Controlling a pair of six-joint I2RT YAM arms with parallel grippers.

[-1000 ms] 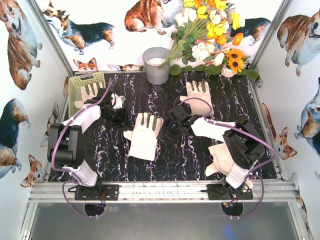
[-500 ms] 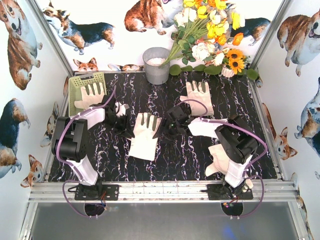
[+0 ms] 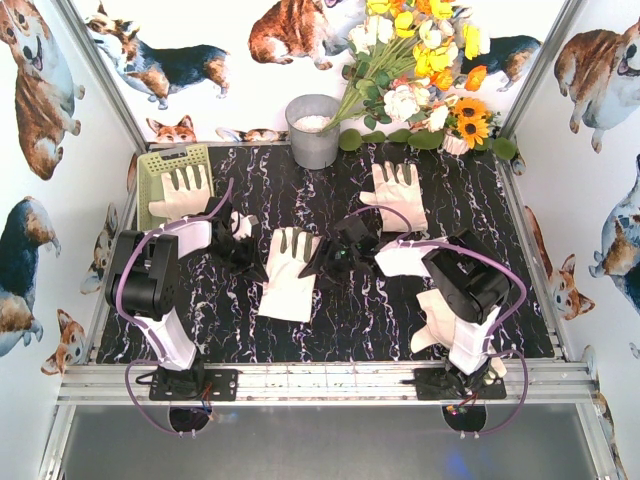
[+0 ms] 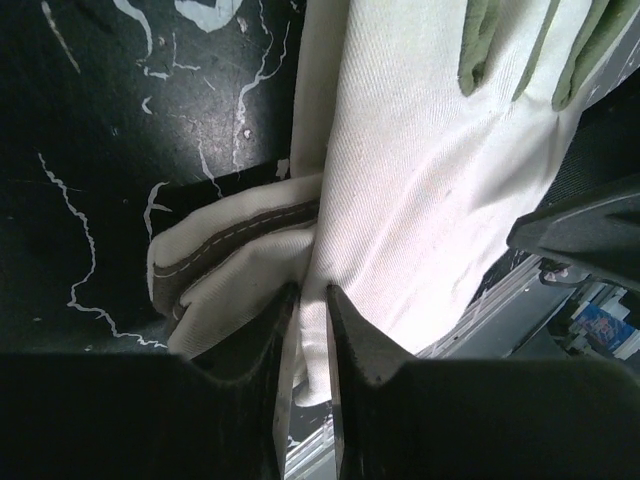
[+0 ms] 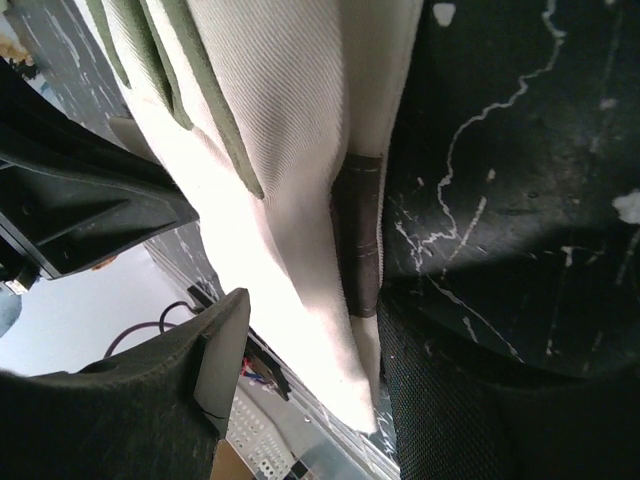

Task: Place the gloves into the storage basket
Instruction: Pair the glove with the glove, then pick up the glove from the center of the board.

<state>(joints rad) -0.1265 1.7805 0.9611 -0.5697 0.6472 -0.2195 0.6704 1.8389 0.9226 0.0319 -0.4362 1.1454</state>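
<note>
On the black marbled counter [image 3: 370, 312], my left pincer [image 4: 307, 320] pinches a cream twill, olive-patched glove [image 3: 288, 285]. My right pincer [image 5: 310, 335] gapes astride its other edge; both wrist views crop the glove's tips.

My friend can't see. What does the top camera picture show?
Two robot arms meet at a white glove in the middle of a black table, left gripper on one edge, right gripper on the other. A second glove lies in the green basket.

left gripper [image 3: 254, 266], centre-left of the top view, jaws pinched on a glove [image 4: 420, 200] edge; right gripper [image 3: 318, 265], mid-frame, jaws spread wide; both arms reach inward
</note>
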